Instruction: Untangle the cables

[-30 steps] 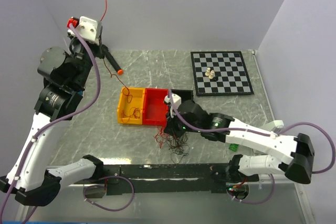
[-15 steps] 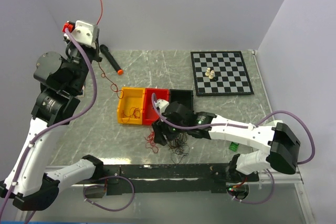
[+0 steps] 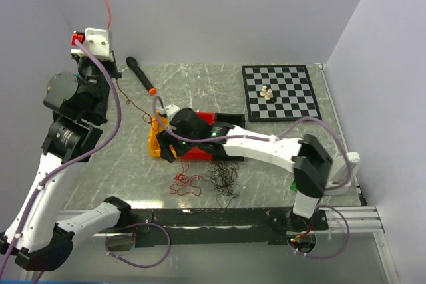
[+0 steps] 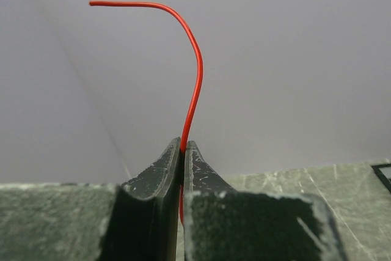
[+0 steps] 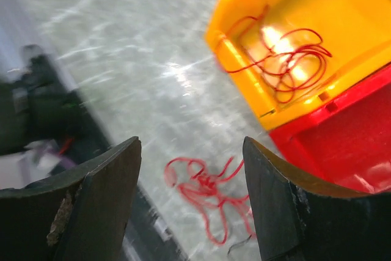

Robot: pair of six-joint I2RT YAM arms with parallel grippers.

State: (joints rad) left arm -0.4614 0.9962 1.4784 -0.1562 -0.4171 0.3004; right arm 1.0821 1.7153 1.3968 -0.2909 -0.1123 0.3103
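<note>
Left wrist view gives you the clearest fact: the left fingers (image 4: 177, 163) are pressed together on a single red wire (image 4: 197, 71), whose free end curls up above them. From overhead, that arm is raised high over the far left corner of the desk (image 3: 200, 84), and the same wire appears to trail down toward the yellow bin (image 3: 154, 145) in the middle.

Your right fingers (image 5: 125, 163) are spread wide and hold nothing. They hover over the left end of the yellow bin, where a few red loops (image 5: 284, 65) lie. A red bin (image 5: 342, 145) sits just beside it.

Two knots lie loose toward the near edge: a red tangle (image 3: 186, 183) and, just beside it on the right, a black tangle (image 3: 225, 177). They look apart from each other, though fine strands could bridge them.

My reading is that you are mid-pull on one strand, lifting it free before dropping it with its colour. Next, you need the trailing end clear of the bin rim; use the open right fingers to steady or pinch the lower part. Watch that the lift does not drag the loops out of the bin.
</note>
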